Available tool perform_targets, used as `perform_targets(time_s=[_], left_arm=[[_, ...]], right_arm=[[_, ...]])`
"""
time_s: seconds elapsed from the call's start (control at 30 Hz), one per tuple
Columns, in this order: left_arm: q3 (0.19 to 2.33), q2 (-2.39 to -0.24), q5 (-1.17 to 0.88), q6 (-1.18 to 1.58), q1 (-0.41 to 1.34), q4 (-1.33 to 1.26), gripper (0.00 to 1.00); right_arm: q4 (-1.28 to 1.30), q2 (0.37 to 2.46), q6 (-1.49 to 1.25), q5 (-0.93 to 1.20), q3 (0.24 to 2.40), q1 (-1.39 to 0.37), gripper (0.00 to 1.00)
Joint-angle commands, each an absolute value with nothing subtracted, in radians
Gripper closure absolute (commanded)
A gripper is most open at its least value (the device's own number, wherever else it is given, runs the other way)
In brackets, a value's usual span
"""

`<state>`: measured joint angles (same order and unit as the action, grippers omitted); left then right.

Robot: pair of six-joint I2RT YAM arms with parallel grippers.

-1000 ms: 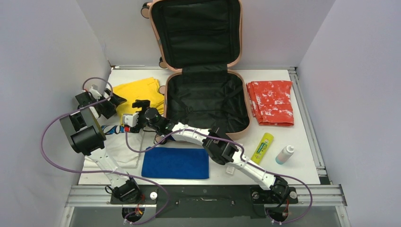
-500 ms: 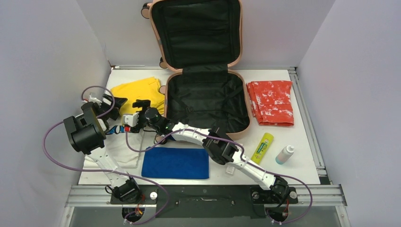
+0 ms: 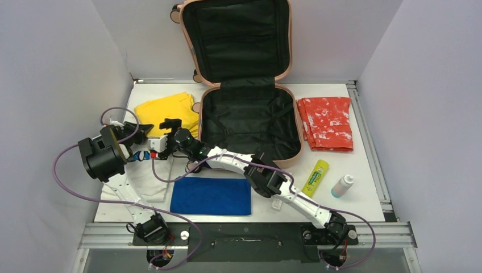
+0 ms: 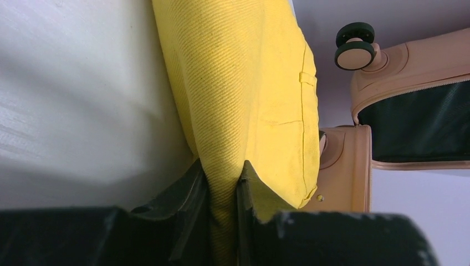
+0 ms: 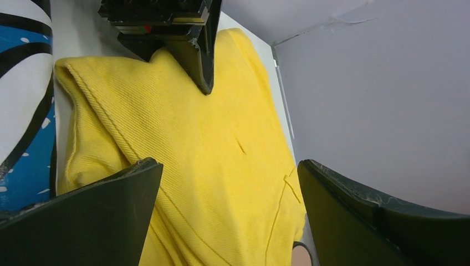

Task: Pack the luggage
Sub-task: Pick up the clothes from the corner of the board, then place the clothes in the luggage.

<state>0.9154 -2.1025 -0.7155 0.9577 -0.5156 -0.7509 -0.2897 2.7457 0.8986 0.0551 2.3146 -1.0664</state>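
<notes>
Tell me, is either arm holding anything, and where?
The left end effector pinches the yellow garment at its edge; the right end effector holds nothing.

You have a white table top (image 3: 364,199) boxed in on three sides: a pale grey left wall (image 3: 51,68), a matching right wall (image 3: 432,85) and a back wall (image 3: 329,34) of the same colour. A metal rail (image 3: 368,142) runs along the table's right edge, and an aluminium frame (image 3: 392,233) crosses its near edge. The light is even, with only soft shadows on the surface.
</notes>
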Motion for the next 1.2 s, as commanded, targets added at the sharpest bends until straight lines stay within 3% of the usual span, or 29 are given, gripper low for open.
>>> perform_targets(time_s=[0.0,0.13,0.33,0.67,0.83,0.93,1.17], left_arm=[[0.982,-2.024,-0.773,0.969,-0.485,-0.673,1.0],[1.069,-1.912,-0.716,0.888,-0.483,-0.48,1.0],[1.275,-1.79,-0.598,0.738,-0.456,-0.144,1.0],[1.666,-1.717,-0.414,0.541,-0.324,0.293,1.0],[1.839,-1.729,-0.356,0.47,-0.201,0.477,1.0],[1.931,-1.748,-0.307,0.425,-0.102,0.578,1.0],[2.214,-1.854,-0.167,0.326,0.122,0.821,1.0]], right_arm=[[-0.341,2.642,0.988,0.008,2.332,-1.059,0.0],[-0.368,2.612,1.112,-0.051,2.327,-1.071,0.1],[-0.318,2.529,1.208,-0.11,2.303,-1.081,0.1],[0.322,2.366,0.857,-0.104,2.348,-1.043,0.1],[0.526,2.245,0.575,-0.028,2.303,-0.928,0.1],[0.601,2.154,0.591,-0.023,2.224,-0.882,0.1],[0.65,1.946,0.461,0.229,2.068,-0.613,0.1]])
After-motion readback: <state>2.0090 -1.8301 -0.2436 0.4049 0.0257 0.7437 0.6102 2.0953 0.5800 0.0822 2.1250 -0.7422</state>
